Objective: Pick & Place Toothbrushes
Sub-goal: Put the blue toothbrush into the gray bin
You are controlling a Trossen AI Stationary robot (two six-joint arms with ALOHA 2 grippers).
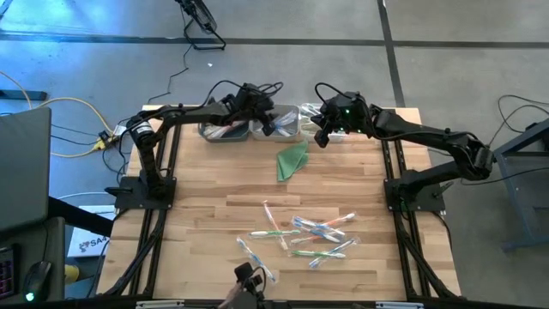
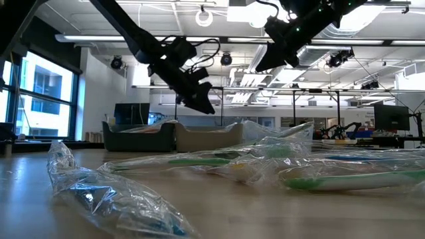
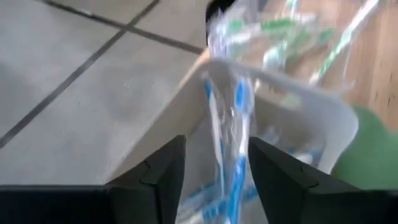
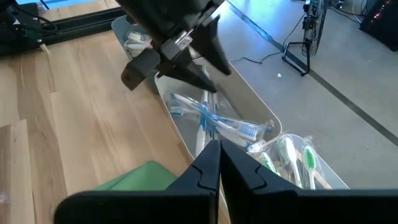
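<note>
Both arms [image 1: 180, 116] are black, made of slim tubes with thick round joints. Black cables loop over the wrists. Each gripper [image 3: 214, 171] has two dark wedge-shaped fingers.

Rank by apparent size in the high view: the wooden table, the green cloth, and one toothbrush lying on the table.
1. Wooden table, by far the largest.
2. Green cloth, a folded triangle near the bins.
3. A single toothbrush, a thin stick; about as long as the cloth but far slimmer.
</note>
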